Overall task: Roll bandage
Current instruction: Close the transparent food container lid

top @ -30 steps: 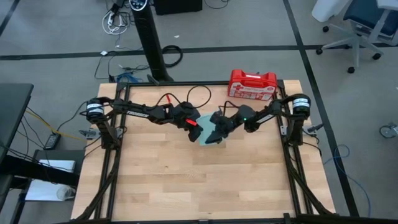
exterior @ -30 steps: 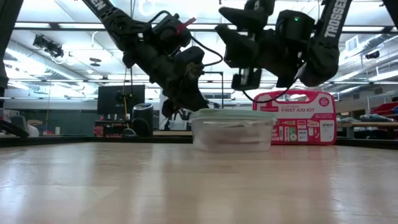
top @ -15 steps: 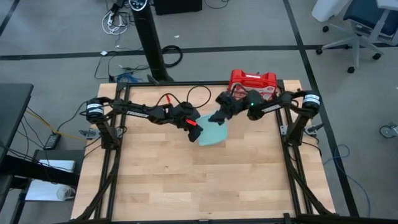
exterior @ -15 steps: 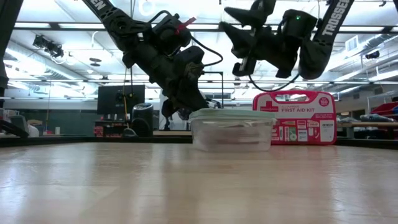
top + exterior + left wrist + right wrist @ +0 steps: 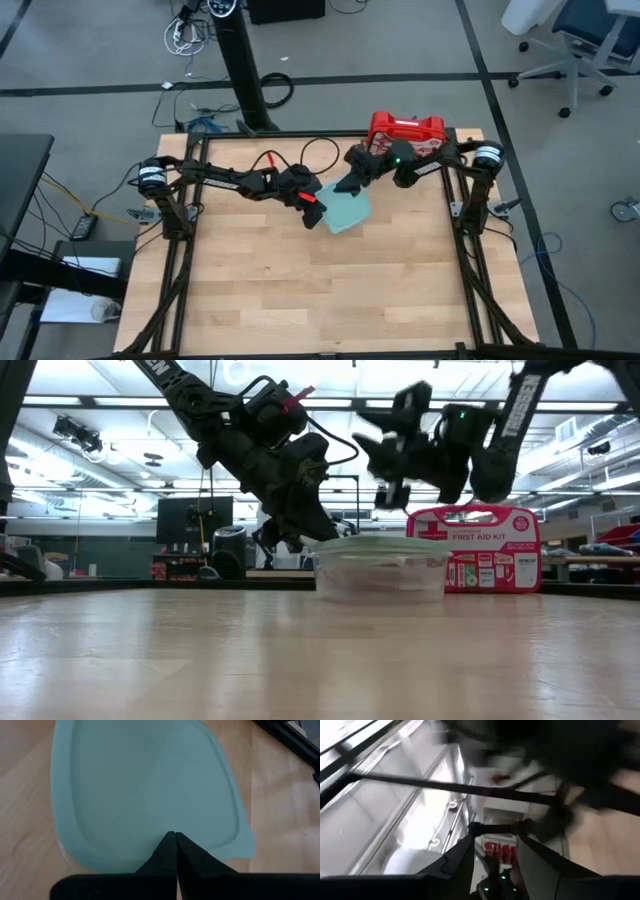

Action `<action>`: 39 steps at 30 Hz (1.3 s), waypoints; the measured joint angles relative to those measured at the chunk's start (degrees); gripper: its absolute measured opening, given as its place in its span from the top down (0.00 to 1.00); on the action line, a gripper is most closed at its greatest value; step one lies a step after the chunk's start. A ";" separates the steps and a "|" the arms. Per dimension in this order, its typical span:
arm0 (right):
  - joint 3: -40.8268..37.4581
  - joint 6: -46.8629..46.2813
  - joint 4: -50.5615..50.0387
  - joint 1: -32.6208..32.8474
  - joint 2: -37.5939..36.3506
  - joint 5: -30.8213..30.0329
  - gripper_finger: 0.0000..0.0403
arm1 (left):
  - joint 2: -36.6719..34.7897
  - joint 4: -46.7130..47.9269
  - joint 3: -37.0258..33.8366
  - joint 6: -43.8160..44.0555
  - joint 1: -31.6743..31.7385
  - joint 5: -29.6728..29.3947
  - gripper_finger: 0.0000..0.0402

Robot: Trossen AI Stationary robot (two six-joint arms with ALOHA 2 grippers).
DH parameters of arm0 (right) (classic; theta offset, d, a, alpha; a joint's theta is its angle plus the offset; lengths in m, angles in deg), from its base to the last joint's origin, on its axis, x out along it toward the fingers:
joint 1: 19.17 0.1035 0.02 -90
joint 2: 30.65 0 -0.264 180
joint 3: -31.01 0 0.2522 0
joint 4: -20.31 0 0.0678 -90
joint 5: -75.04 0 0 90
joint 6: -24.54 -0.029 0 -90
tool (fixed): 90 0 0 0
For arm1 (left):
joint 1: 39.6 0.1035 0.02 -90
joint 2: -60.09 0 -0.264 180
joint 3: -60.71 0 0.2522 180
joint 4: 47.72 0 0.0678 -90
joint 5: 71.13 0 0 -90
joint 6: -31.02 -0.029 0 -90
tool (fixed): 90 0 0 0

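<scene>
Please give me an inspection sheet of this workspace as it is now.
Surface: wooden table, mostly bare.
Job's things: no bandage seen; lidded container at the table's middle.
Clutter: first-aid kit at the far edge.
Grippers: left tool shut, over the lid; right tool raised beside the kit, fingers apart, empty.
Cables: black loops on the left arm.
Surroundings: office chair, floor cables.
</scene>
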 joint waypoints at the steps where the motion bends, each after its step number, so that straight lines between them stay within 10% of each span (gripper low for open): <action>1: 0.42 -0.02 0.81 -0.18 -1.36 -0.17 0.63 | -0.01 0.00 0.00 -0.02 0.00 -0.14 1.00; 10: 1.28 15.69 -21.68 -6.85 3.61 3.72 0.63 | -0.14 -1.37 0.22 0.15 -0.10 -0.03 1.00; 13: 0.38 6.51 -1.96 -6.15 6.06 2.78 0.63 | 0.05 -0.16 0.04 0.35 -0.17 0.27 1.00; 24: 3.03 -0.10 0.55 -2.86 -7.19 -0.49 0.63 | 0.08 -0.24 0.09 0.17 -0.54 -0.35 1.00; 30: 3.28 19.55 -28.79 -3.77 2.76 3.49 0.63 | -0.15 -1.79 0.47 0.17 -0.70 -0.65 1.00; 34: 3.06 6.39 -1.58 -2.25 8.49 1.20 0.63 | 0.14 -0.99 0.13 0.55 -0.78 -0.48 1.00; 39: 5.29 2.08 -1.10 -0.62 5.56 1.95 0.63 | 0.04 -0.57 0.13 0.39 -0.85 -0.27 1.00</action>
